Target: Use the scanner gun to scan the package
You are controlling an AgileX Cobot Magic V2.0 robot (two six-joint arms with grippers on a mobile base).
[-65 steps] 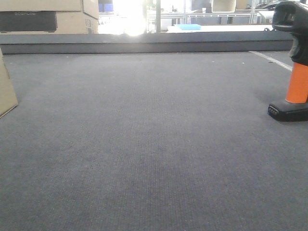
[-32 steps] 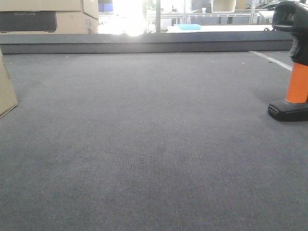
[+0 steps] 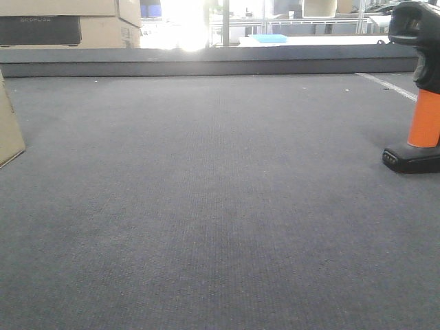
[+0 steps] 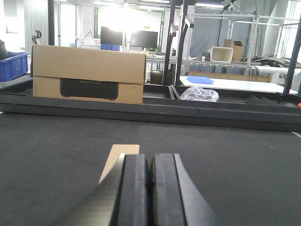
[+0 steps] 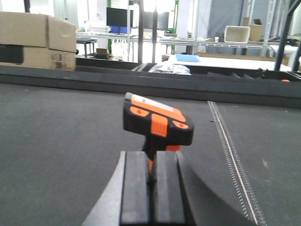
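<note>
The scanner gun [image 3: 421, 89], with a black head, orange handle and flat black base, stands upright on the dark mat at the right edge of the front view. In the right wrist view it [image 5: 157, 123] stands just beyond my right gripper [image 5: 151, 160], whose jaws are shut and empty. The package [image 3: 8, 127], a plain brown box, shows only as a corner at the left edge of the front view. In the left wrist view a tan strip of it [image 4: 123, 153] lies just ahead of my left gripper [image 4: 149, 162], which is shut and empty. No label shows.
Large stacked cartons with dark printing [image 4: 87, 73] stand behind the raised black rim [image 3: 206, 62] at the far left. A stitched seam [image 5: 233, 155] runs along the mat on the right. Shelving and tables stand beyond the rim.
</note>
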